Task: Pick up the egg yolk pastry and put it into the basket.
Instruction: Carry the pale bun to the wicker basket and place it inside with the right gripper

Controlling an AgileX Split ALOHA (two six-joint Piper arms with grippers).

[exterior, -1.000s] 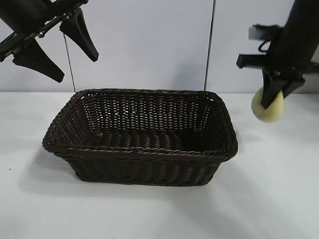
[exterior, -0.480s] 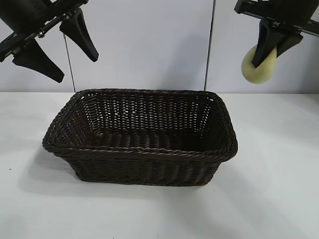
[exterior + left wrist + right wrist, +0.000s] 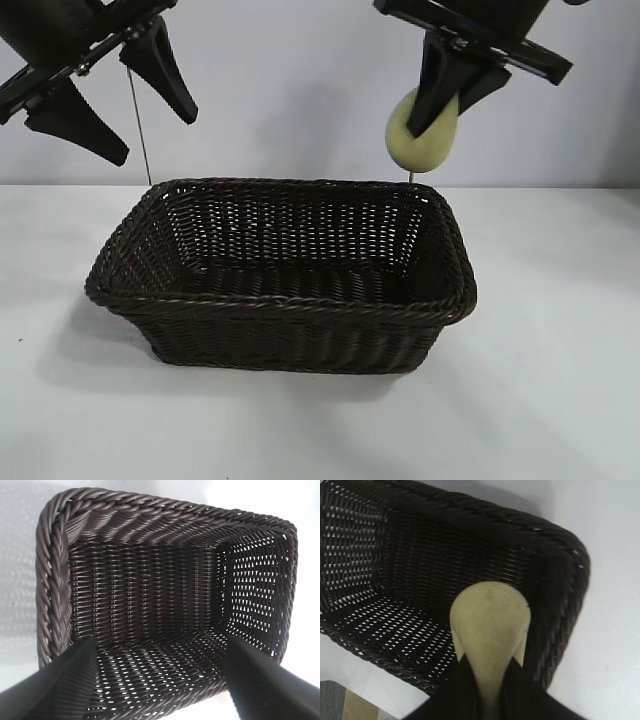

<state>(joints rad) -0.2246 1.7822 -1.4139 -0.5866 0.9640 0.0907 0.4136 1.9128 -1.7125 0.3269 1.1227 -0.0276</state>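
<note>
We see the right hand (image 3: 437, 112) up high, black fingers clamped on the small pale yellow dome-shaped egg yolk pastry (image 3: 422, 135), pinching it from both sides. The pastry hangs in the air above the far right corner of the large dark brown woven wicker basket (image 3: 280, 300), apart from its braided rim. The basket sits on the white worktop (image 3: 540, 400). Left hand (image 3: 112, 95) hangs high above the basket's left side, fingers spread wide apart, holding nothing. We read no lettering anywhere.
</note>
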